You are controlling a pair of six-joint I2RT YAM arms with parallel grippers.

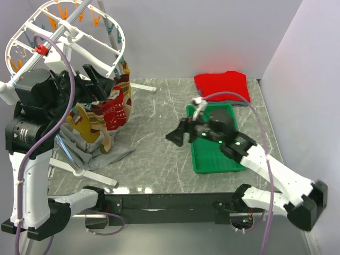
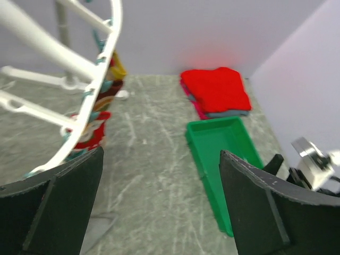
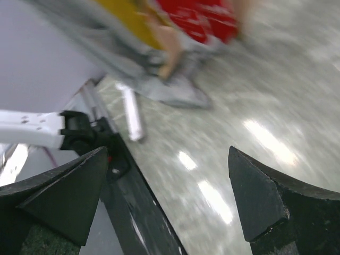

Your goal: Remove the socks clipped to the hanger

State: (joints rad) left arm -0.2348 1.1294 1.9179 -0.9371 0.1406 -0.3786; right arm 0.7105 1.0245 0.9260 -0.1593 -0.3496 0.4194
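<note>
The white oval hanger [image 1: 101, 24] with orange and teal clips stands tilted at the far left. Red patterned socks [image 1: 116, 109] and a mustard-yellow sock [image 1: 81, 121] hang from its lower rim; the red socks also show in the left wrist view [image 2: 91, 129], under the hanger's rim [image 2: 101, 79]. My left gripper [image 1: 94, 78] is open and empty, just beside the rim above the socks. My right gripper [image 1: 180, 134] is open and empty, well above the table's middle, pointing left at the socks, which show blurred in the right wrist view [image 3: 202, 18].
A green tray [image 1: 197, 159] lies right of centre under the right arm. A folded red garment [image 1: 222, 85] lies at the back right. Grey cloth [image 1: 109, 155] lies under the hanger. The hanger's white stand legs [image 1: 93, 177] reach toward the near edge.
</note>
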